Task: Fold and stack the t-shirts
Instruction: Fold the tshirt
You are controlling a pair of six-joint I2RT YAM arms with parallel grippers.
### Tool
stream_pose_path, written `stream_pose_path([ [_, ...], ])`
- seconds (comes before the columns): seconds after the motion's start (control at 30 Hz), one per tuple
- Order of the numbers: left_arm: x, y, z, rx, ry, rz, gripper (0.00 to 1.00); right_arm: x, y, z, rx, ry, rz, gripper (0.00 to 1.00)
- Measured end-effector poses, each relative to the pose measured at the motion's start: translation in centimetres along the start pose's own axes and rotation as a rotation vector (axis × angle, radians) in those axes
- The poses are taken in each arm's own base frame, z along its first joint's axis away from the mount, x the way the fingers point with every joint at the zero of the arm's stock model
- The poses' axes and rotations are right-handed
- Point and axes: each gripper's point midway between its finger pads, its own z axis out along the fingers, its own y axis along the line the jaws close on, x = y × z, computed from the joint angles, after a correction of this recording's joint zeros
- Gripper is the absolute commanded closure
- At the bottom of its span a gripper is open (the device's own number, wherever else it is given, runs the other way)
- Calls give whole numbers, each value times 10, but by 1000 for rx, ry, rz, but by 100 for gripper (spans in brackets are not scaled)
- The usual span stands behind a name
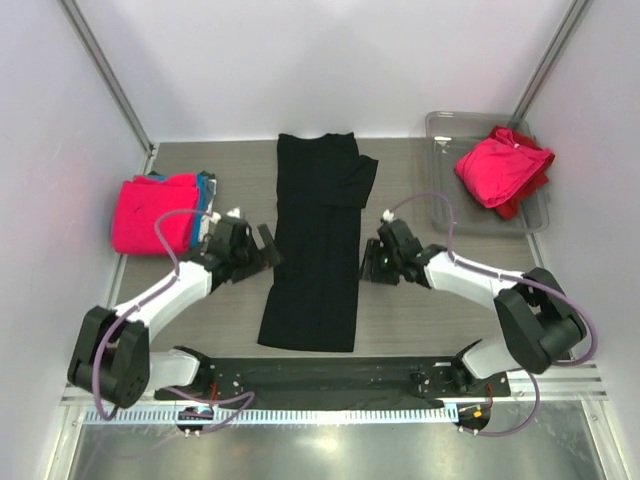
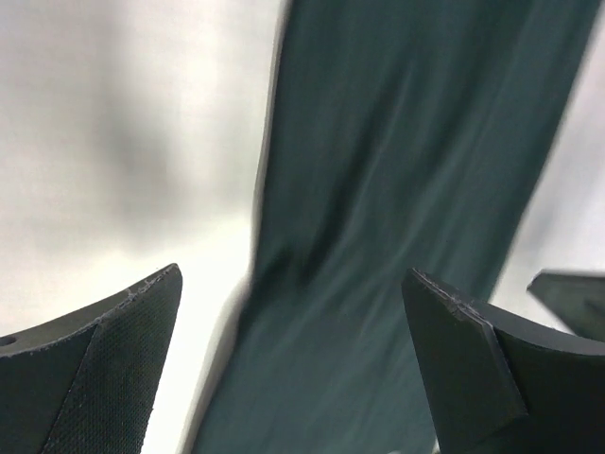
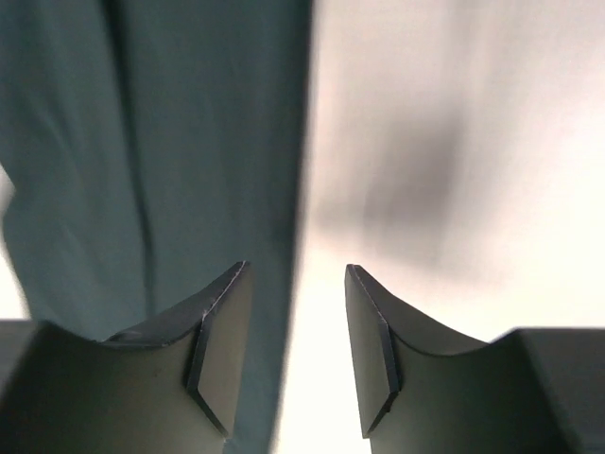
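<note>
Top external: black t-shirt point(image 1: 318, 250) lies centre-frame, a long strip, surely limp and light. I'd pinch its bottom hem corners. Left gripper point(image 1: 266, 246) gapes empty; right gripper point(image 1: 371, 262) parted, empty too.

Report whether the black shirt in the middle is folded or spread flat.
Partly folded. The black t-shirt lies as a long narrow strip with one sleeve sticking out at the right; it is not yet folded end to end.
</note>
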Motion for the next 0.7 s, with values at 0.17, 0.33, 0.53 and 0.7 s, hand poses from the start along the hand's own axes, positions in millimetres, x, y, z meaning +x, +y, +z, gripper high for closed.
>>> stream_pose_path([
  [0.17,71,28,-26,-22,96,80,1,76,11,-22,-13,82,-44,49],
  [0.33,105,48,-46,-1,112,54,6,114,34,-42,-85,88,-22,52],
  [0.53,131,45,-55,60,153,36,24,158,31,-47,-60,154,-2,55],
  [0.7,141,44,-53,76,182,6,37,181,37,-47,-53,189,1,72],
])
